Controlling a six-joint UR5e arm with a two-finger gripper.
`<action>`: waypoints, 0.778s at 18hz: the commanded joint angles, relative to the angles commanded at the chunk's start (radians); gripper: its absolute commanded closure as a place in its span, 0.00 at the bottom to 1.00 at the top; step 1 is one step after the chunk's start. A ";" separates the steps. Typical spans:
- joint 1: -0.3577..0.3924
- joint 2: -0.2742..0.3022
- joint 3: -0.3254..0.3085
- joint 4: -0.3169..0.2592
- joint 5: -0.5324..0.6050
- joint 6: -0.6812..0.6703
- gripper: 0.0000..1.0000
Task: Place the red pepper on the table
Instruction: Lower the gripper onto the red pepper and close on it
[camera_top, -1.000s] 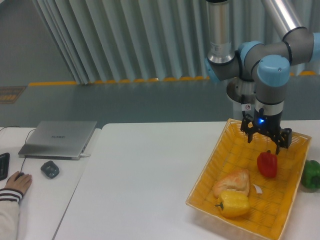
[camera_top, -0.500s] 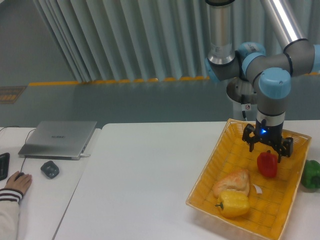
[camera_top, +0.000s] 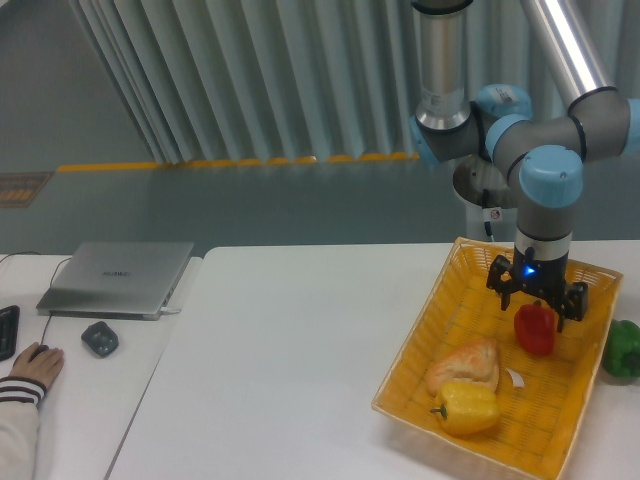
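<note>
The red pepper (camera_top: 534, 331) stands apparently upright in the yellow basket (camera_top: 440, 330), stem visible beneath the spread-fingered gripper (camera_top: 535, 302) straddling its top.

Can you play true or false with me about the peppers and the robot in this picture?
1. The red pepper is lying in the yellow basket. True.
2. The gripper is over the yellow pepper. False: it is right above the red pepper, with a finger on each side of its top.
3. The green pepper is inside the basket. False: it sits outside, by the basket's right edge.
4. A bread roll lies beside the yellow pepper in the basket. True.
5. The laptop is open. False: its lid is closed.
</note>
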 joint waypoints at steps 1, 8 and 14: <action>0.000 0.000 -0.002 0.002 -0.002 0.000 0.00; 0.006 -0.028 -0.005 0.032 0.020 0.002 0.00; 0.000 -0.049 -0.005 0.040 0.047 0.009 0.00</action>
